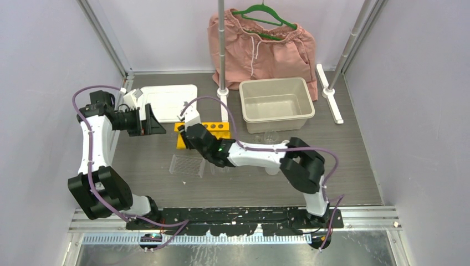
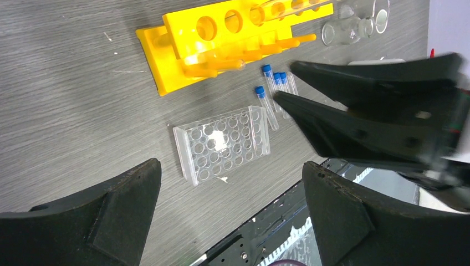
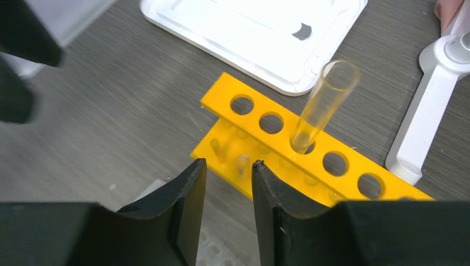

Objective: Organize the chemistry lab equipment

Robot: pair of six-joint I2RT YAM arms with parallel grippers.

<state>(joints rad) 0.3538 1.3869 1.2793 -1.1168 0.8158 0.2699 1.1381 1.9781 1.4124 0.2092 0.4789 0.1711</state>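
Note:
The yellow holed rack (image 1: 206, 133) stands mid-table and holds one clear tube (image 3: 324, 105) tilted in a hole. My right gripper (image 1: 185, 137) sits at the rack's left end, its jaws a little apart with nothing between them (image 3: 229, 166). The clear plastic tray (image 1: 187, 164) lies just in front of it. Small blue-capped tubes (image 2: 272, 91) lie on the table right of the tray (image 2: 221, 145). Small clear beakers (image 2: 354, 25) stand right of the rack. My left gripper (image 1: 148, 121) hovers left of the rack, wide open and empty (image 2: 233, 205). A white camera mount (image 1: 131, 100) sits behind it.
A white flat lid (image 1: 169, 101) lies at the back left. A beige bin (image 1: 275, 103) stands at the back right. A white pole stand (image 1: 222, 66) rises between them, with pink shorts (image 1: 260, 47) on a green hanger behind.

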